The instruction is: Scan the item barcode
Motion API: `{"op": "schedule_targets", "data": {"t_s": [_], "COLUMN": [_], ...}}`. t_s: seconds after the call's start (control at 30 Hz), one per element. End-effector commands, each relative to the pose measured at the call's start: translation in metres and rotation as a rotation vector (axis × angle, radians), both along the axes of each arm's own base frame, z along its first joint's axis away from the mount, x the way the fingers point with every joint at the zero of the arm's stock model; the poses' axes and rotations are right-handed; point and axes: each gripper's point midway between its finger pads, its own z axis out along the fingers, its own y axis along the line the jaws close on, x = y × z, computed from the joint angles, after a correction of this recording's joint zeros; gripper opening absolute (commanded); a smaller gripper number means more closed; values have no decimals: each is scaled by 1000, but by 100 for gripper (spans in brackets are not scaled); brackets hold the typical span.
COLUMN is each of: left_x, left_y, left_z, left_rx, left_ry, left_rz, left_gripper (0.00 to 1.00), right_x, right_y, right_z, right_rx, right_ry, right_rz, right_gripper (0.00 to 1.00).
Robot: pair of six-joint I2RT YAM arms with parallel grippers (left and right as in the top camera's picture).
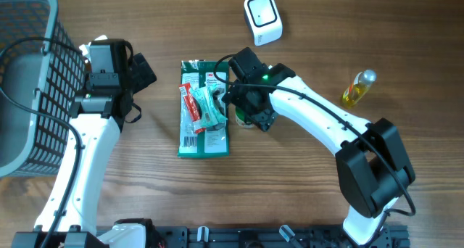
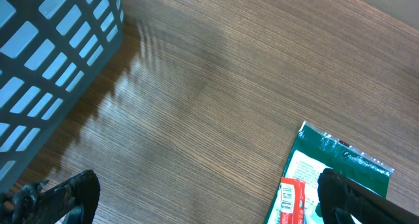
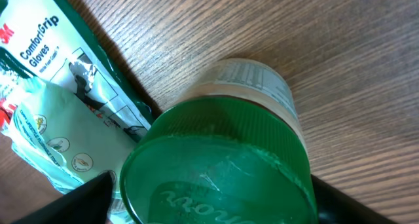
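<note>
On the surface [image 1: 217, 204], a green-lidded jar [image 3: 216, 165] is straddled by the spread right gripper [image 3: 209, 207]; the left gripper [image 2: 209, 204] is spread wide.

"Overhead, centre of frame: the right gripper [image 1: 251, 114] covers nearly all of the jar [image 1: 240, 122]. Only a green sliver shows."

"In the right wrist view its lid [image 3: 216, 171] runs off the bottom edge, the label [image 3: 252, 76] is blurred, and the fingers [image 3: 85, 194] are mere corners. Touching the lid or not, I cannot tell."

"The basket [image 1: 58, 67] is cut at the upper left. The barcode [image 1: 189, 141] on the glove pack [image 1: 212, 143] is too small to read."

"In the left wrist view that pack [image 2: 314, 162] runs off the bottom right, partly behind a dark finger [image 2: 353, 198]."
</note>
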Motion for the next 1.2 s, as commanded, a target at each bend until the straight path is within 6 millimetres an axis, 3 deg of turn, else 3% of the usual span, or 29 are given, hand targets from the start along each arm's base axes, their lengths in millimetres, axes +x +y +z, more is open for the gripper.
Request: {"op": "schedule_targets", "data": {"t_s": [0.0,0.13,0.27,0.37,0.47,0.5,0.57,0.6,0.73,0.8,0.9,1.0,1.13,1.17], "left_x": [1,1,1,1,1,1,1,1,1,1,1,1,1,1], "left_y": [4,4,4,4,4,4,4,4,4,4,4,4,4,4], "left_z": [2,2,2,2,2,2,2,2,2,2,2,2,2,2], "left_rx": [10,11,10,11,10,10,10,10,10,10,11,10,11,11], "left_ry": [-6,-6,-6,-6,-6,-6,-6,-6,-6,-6,-6,-6,-6,-6], "left_rz": [11,11,11,11,11,11,12,11,11,11,11,11,11,11], "left_gripper": [100,100,100,100,100,100,100,100,100,100,100,100,100,100], "right_x": [2,11,18,23,18,17,21,24,21,18,19,25,30,29], "right_y": [-2,-15,-24,-32,-35,-36,-32,-30,-22,-19,-21,-28,-28,-29], "right_z": [-6,-6,-6,-5,-6,-6,-5,-4,-5,-5,-5,-4,-3,-3], "right_rx": [-31,-109,-187,-293,-378,-385,-373,-358,-249,-213,-216,-266,-356,-371], "right_ry": [-7,-63,-123,-190,-212,-213,-231,-237,-196,-167,-164,-192,-263,-263], "right_rz": [-8,-9,142,436,897,943,907,832,515,418,369,386,807,876], "right_gripper": [77,74,73,66,66,66,93,100,96,71,67,61,59,90]}}
